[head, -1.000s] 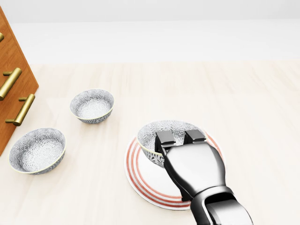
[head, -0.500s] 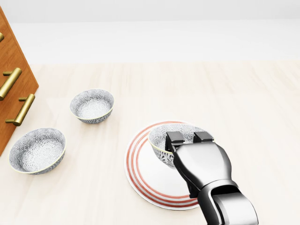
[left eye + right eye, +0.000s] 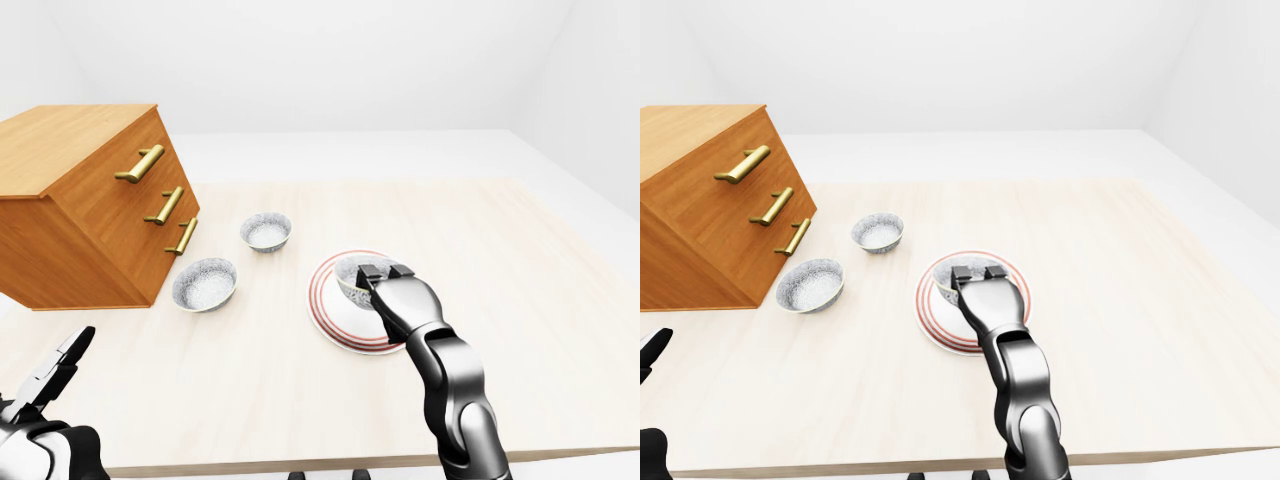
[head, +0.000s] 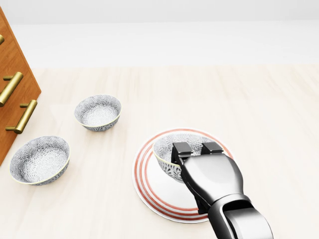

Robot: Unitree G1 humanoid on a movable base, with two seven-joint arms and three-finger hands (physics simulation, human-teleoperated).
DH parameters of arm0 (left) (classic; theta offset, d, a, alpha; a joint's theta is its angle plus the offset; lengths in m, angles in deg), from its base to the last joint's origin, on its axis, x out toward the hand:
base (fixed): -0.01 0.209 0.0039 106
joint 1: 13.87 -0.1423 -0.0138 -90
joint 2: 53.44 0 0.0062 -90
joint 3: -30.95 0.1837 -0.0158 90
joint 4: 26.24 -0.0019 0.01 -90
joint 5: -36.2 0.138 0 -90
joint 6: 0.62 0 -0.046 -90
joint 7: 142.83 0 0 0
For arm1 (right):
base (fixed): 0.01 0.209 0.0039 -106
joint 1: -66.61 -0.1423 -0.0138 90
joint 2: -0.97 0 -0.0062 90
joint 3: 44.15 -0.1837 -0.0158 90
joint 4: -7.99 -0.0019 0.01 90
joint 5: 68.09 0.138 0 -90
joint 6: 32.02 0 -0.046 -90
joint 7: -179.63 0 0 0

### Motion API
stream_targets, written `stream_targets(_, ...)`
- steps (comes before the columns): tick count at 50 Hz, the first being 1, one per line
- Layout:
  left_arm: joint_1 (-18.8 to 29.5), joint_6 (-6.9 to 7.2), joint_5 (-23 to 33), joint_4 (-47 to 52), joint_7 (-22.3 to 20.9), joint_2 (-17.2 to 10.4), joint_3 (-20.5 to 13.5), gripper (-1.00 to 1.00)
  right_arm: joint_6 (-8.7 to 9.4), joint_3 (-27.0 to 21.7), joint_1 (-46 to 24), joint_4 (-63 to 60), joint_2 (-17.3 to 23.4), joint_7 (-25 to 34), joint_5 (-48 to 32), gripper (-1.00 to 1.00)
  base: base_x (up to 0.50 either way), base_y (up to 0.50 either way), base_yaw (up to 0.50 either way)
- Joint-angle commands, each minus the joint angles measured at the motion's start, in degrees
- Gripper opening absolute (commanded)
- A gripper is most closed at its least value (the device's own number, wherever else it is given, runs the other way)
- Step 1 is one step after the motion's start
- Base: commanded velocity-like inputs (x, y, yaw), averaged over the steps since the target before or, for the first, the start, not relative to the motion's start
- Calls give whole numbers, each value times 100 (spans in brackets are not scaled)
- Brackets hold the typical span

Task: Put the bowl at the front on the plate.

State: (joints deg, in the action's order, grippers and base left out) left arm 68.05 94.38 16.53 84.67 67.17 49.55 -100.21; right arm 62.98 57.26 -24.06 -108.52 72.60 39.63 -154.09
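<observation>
A grey patterned bowl is over the middle of the white plate with red rings, in the lower centre of the head view. My right hand comes in from the bottom right and is shut on the bowl's near rim, with two fingers hooked over the edge. Whether the bowl rests on the plate or hangs just above it I cannot tell. My left hand shows at the bottom left corner of the left-eye view, fingers spread and holding nothing, far from the plate.
Two more patterned bowls stand on the pale wooden table: one up and left of the plate, one at the far left. A wooden drawer cabinet with brass handles sits on the table's left side.
My right hand carried the bowl to the right over the plate, then a little back left and down toward its middle. The other bowls have not moved.
</observation>
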Motion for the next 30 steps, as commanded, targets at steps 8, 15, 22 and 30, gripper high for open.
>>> stream_targets(8,-6,0,-25,56,0,8,-37,100,0,-77,-282,348,-55,-273,-5,-100,0,0,0)
stream_targets(15,-1,0,-14,39,0,10,-25,100,0,-101,-464,745,-80,-591,79,-100,0,0,0)
stream_targets(22,-2,0,-32,82,0,9,-41,100,0,-118,-587,966,-90,-844,83,-100,0,0,0)
stream_targets(30,0,0,-15,44,0,9,-25,100,0,-63,-399,1436,-82,-1971,244,-100,0,0,0)
